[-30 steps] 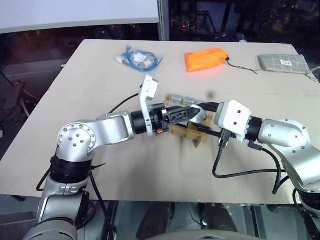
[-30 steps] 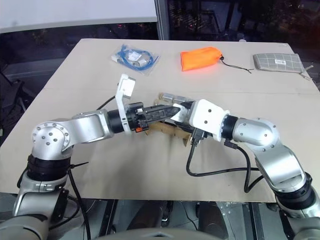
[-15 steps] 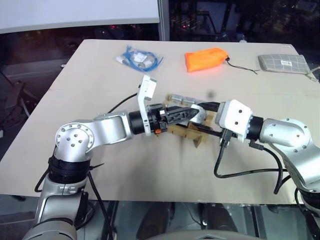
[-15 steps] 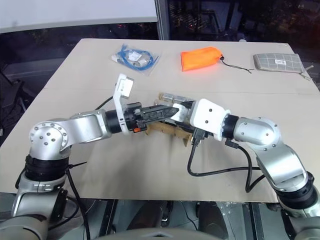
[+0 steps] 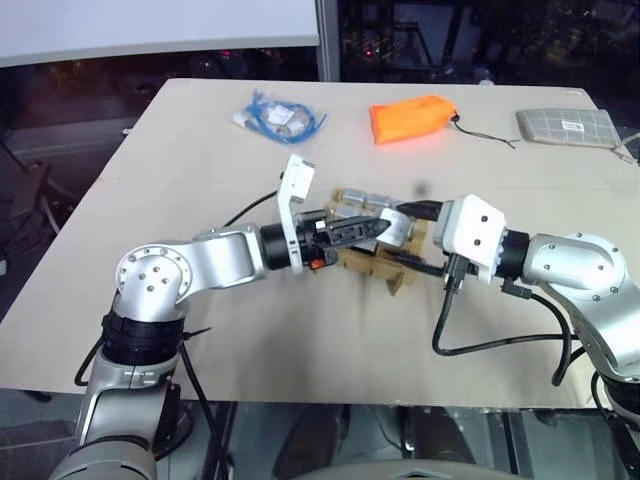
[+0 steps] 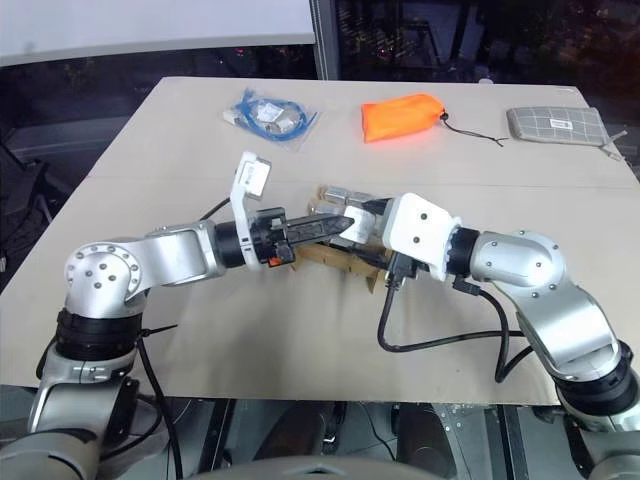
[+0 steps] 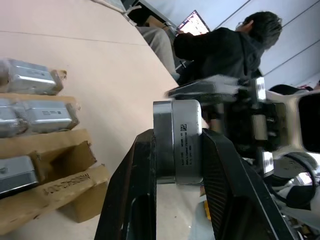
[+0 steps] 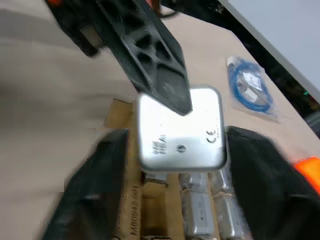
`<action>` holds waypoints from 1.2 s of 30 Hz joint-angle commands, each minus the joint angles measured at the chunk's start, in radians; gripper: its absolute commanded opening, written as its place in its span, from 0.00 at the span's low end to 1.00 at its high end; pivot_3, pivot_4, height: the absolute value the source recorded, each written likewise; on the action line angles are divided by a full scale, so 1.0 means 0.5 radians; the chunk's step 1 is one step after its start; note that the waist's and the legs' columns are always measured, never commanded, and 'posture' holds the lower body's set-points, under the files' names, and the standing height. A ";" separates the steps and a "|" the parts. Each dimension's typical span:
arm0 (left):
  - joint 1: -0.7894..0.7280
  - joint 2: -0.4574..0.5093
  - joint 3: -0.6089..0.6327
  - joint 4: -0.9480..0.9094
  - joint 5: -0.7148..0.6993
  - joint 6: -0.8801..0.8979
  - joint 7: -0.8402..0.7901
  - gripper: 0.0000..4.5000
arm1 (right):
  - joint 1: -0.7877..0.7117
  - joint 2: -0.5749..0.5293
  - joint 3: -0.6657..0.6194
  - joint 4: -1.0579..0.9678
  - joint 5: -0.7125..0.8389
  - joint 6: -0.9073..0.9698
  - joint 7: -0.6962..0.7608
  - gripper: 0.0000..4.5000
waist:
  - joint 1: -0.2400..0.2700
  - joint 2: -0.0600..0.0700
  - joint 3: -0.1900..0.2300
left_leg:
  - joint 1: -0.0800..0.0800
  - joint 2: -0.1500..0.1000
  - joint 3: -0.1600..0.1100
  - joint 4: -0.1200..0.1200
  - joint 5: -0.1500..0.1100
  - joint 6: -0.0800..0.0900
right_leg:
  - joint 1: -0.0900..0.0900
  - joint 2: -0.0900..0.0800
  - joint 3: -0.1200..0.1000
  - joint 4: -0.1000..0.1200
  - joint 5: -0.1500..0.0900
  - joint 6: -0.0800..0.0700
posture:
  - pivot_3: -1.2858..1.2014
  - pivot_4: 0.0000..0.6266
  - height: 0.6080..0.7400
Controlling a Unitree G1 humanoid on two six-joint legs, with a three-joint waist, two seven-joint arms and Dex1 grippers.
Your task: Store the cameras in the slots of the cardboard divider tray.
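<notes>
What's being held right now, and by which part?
A camera, clamped across its two broad flat faces by the left gripper. The right gripper stands open on either side of it, not gripping.

— From your head views, what is covered?

— Much of the cardboard divider tray [image 5: 378, 264]: both wrists meet over it, so you cannot count its cells or tell which are filled.

— And through the wrist cameras?

— The stored cameras [image 7: 47, 116] run off the left wrist picture's edge, and the left gripper [image 7: 179, 145] hides the held camera's [image 7: 183, 140] broad flat faces. In the right wrist view the right gripper's [image 8: 176, 152] fingers [image 8: 102, 175] are blurred, and a black finger crosses the camera's flat face.
</notes>
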 commanded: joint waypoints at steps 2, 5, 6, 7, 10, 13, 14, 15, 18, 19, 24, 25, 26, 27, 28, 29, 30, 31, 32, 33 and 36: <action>-0.130 0.051 0.021 0.038 0.350 -0.044 -0.315 0.15 | 0.045 -0.009 -0.114 -0.100 -0.050 0.001 -0.128 0.98 | 0.000 0.000 0.000 | 0.000 0.000 0.000 0.000 0.000 0.000 | 0.000 0.000 0.000 0.000 0.000 0.000 | 0.52 0.24 1.00; -0.255 0.147 -0.150 0.174 1.029 -0.425 -0.986 0.15 | 0.312 0.000 -0.438 -0.215 0.121 0.143 -0.168 0.98 | 0.016 -0.001 0.000 | -0.001 -0.002 0.000 -0.001 0.000 0.000 | 0.001 0.000 -0.002 -0.001 0.000 0.000 | 0.52 0.24 1.00; -0.298 0.188 -0.220 0.232 1.187 -0.506 -1.209 0.15 | 0.402 0.010 -0.545 -0.252 0.193 0.175 -0.163 0.98 | 0.018 -0.001 0.000 | -0.001 -0.002 0.000 -0.002 0.000 0.000 | 0.000 0.000 -0.002 -0.002 0.000 0.000 | 0.52 0.24 1.00; -0.363 0.233 -0.351 0.324 1.413 -0.657 -1.473 0.15 | 0.539 0.000 -0.668 -0.303 0.242 0.182 -0.135 0.98 | 0.017 -0.001 0.000 | -0.002 -0.003 0.000 -0.003 0.000 0.000 | 0.000 0.000 -0.002 -0.003 0.000 0.000 | 0.52 0.24 1.00; -0.522 0.228 -0.623 0.605 1.916 -1.072 -2.049 0.15 | 0.831 0.006 -0.952 -0.421 0.430 0.231 -0.097 0.98 | 0.023 -0.001 0.000 | -0.001 -0.004 0.002 -0.008 0.000 0.000 | 0.000 -0.002 -0.001 -0.007 0.000 0.000 | 0.52 0.24 1.00; -0.644 0.129 -0.734 0.883 2.198 -1.336 -2.404 0.15 | 1.031 0.020 -1.129 -0.503 0.569 0.262 -0.119 0.98 | 0.007 -0.001 0.000 | -0.001 -0.003 0.002 -0.011 0.000 0.001 | 0.001 -0.003 -0.001 -0.009 0.000 0.000 | 0.52 0.24 1.00; -0.708 0.070 -0.786 1.013 2.323 -1.486 -2.511 0.15 | 1.125 0.039 -1.201 -0.540 0.577 0.255 -0.141 0.98 | 0.000 -0.001 0.000 | -0.001 -0.002 0.002 -0.011 -0.001 0.002 | 0.000 -0.003 0.000 -0.009 0.000 0.000 | 0.52 0.24 1.00; -0.759 0.016 -0.813 1.122 2.417 -1.598 -2.596 0.15 | 1.190 0.055 -1.251 -0.566 0.580 0.248 -0.169 0.98 | 0.003 -0.001 0.001 | -0.001 -0.002 0.002 -0.011 -0.002 0.004 | 0.000 -0.002 0.000 -0.009 0.000 0.000 | 0.52 0.24 1.00; -0.918 -0.159 -0.853 1.482 2.640 -1.866 -2.773 0.15 | 1.378 0.104 -1.351 -0.652 0.586 0.230 -0.244 0.98 | -0.001 -0.003 0.002 | -0.002 -0.002 0.001 -0.011 -0.004 0.009 | 0.000 -0.001 -0.001 -0.009 -0.001 0.000 | 0.52 0.24 1.00; -0.962 -0.206 -0.869 1.601 2.725 -1.981 -2.818 0.15 | 1.432 0.113 -1.359 -0.678 0.581 0.214 -0.270 0.98 | 0.001 -0.004 0.002 | -0.002 -0.002 0.001 -0.010 -0.004 0.009 | 0.000 -0.001 -0.001 -0.008 -0.001 0.001 | 0.52 0.24 1.00; -1.101 -0.362 -0.844 2.003 2.976 -2.286 -2.959 0.15 | 1.618 0.090 -1.316 -0.699 0.595 0.037 -0.423 0.98 | -0.018 -0.004 0.002 | -0.001 -0.002 0.002 -0.009 -0.005 0.010 | 0.000 -0.001 0.000 -0.007 -0.001 0.002 | 0.52 0.24 1.00; -1.119 -0.384 -0.838 2.059 3.008 -2.325 -2.988 0.15 | 1.652 0.081 -1.306 -0.699 0.604 0.002 -0.453 0.98 | -0.017 -0.004 0.002 | -0.001 -0.002 0.001 -0.009 -0.005 0.010 | 0.000 -0.001 0.000 -0.007 -0.001 0.002 | 0.52 0.24 1.00; -1.134 -0.408 -0.829 2.111 3.037 -2.363 -3.018 0.15 | 1.688 0.067 -1.298 -0.699 0.616 -0.033 -0.483 0.98 | -0.018 -0.004 0.002 | -0.001 -0.002 0.000 -0.008 -0.005 0.010 | 0.000 -0.001 -0.001 -0.006 -0.001 0.002 | 0.52 0.24 1.00; -1.147 -0.428 -0.821 2.155 3.064 -2.393 -3.041 0.15 | 1.720 0.053 -1.292 -0.699 0.628 -0.063 -0.508 0.98 | -0.018 -0.005 0.003 | -0.001 -0.002 0.000 -0.008 -0.005 0.010 | 0.000 0.000 -0.001 -0.006 -0.001 0.002 | 0.52 0.24 1.00; -1.159 -0.446 -0.817 2.198 3.096 -2.430 -3.057 0.15 | 1.750 0.039 -1.291 -0.699 0.640 -0.091 -0.534 0.98 | -0.019 -0.006 0.003 | -0.001 -0.002 0.000 -0.007 -0.005 0.010 | 0.000 0.000 -0.001 -0.005 -0.001 0.002 | 0.52 0.24 1.00; -1.171 -0.461 -0.814 2.237 3.131 -2.472 -3.062 0.15 | 1.779 0.025 -1.290 -0.699 0.649 -0.118 -0.555 0.98 | -0.020 -0.006 0.003 | -0.001 -0.002 0.000 -0.005 -0.005 0.010 | 0.000 0.000 -0.002 -0.005 -0.001 0.002 | 0.52 0.24 1.00; -1.182 -0.471 -0.816 2.272 3.170 -2.524 -3.063 0.15 | 1.808 0.011 -1.292 -0.699 0.654 -0.143 -0.574 0.98 | -0.022 -0.006 0.003 | -0.001 -0.002 0.000 -0.004 -0.005 0.010 | 0.001 0.000 -0.001 -0.004 -0.001 0.002 | 0.52 0.24 1.00; -1.192 -0.480 -0.814 2.302 3.203 -2.560 -3.065 0.15 | 1.833 -0.005 -1.293 -0.699 0.661 -0.166 -0.592 0.98 | -0.026 -0.007 0.004 | -0.001 -0.002 0.000 -0.004 -0.005 0.010 | 0.001 0.000 -0.001 -0.003 -0.001 0.002 | 0.52 0.24 1.00; -1.203 -0.488 -0.810 2.329 3.230 -2.583 -3.066 0.15 | 1.854 -0.020 -1.293 -0.699 0.667 -0.185 -0.609 0.98 | -0.031 -0.007 0.004 | -0.001 -0.002 0.000 -0.003 -0.005 0.011 | 0.001 0.001 -0.001 -0.003 -0.001 0.003 | 0.52 0.24 1.00; -1.216 -0.494 -0.810 2.356 3.264 -2.613 -3.057 0.15 | 1.870 -0.034 -1.292 -0.699 0.673 -0.201 -0.629 0.98 | -0.038 -0.007 0.004 | -0.001 -0.002 0.000 -0.001 -0.005 0.011 | 0.002 0.001 -0.002 -0.002 -0.001 0.003 | 0.52 0.24 1.00; -1.246 -0.511 -0.803 2.402 3.336 -2.670 -3.037 0.45 | 1.894 -0.073 -1.286 -0.699 0.689 -0.229 -0.675 1.00 | -0.053 -0.007 0.004 | 0.000 -0.002 0.000 0.001 -0.005 0.011 | 0.004 0.003 -0.002 -0.001 -0.001 0.003 | 0.52 0.24 1.00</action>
